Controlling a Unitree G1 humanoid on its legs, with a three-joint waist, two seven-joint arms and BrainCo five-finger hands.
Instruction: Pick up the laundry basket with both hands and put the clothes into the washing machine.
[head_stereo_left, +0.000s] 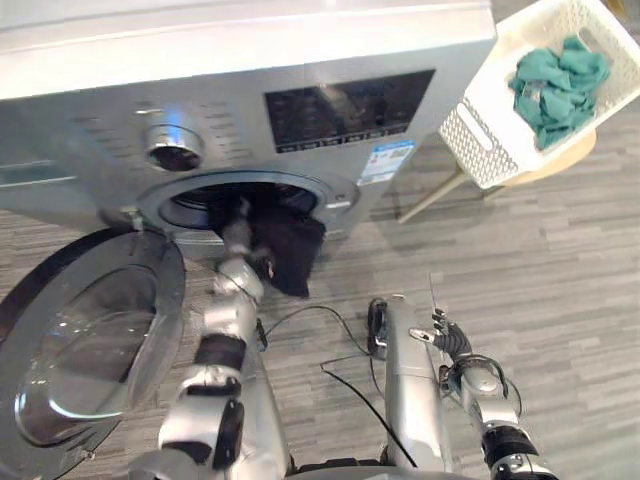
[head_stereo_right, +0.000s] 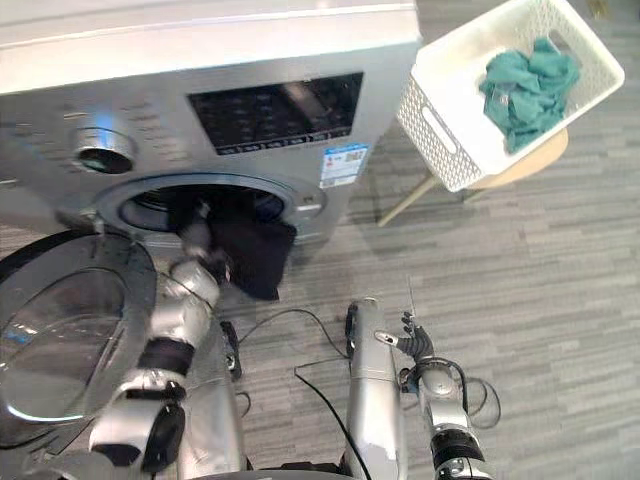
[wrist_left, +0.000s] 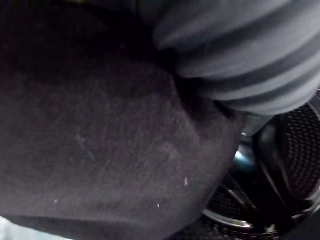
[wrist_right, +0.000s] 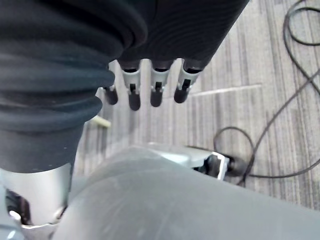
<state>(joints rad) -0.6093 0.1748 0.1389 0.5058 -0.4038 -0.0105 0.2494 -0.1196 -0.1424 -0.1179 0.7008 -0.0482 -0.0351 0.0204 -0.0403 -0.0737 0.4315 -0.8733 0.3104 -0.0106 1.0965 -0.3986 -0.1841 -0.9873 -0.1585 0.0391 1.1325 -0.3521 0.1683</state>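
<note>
Left eye view: at 9 o'clock the left hand (head_stereo_left: 238, 222) sits in the washing machine (head_stereo_left: 300, 110) mouth against a black garment (head_stereo_left: 290, 250) that hangs over the rim; whether it is grasping cannot be told. At 2 o'clock the white laundry basket (head_stereo_left: 480, 140), on a wooden stool (head_stereo_left: 565, 160), holds teal clothes (head_stereo_left: 558, 85).

Left wrist view: the garment hangs in front of the perforated drum (wrist_left: 295, 165).

Right wrist view: the right hand (wrist_right: 156, 75) hangs released above the floor (wrist_right: 260, 75).
</note>
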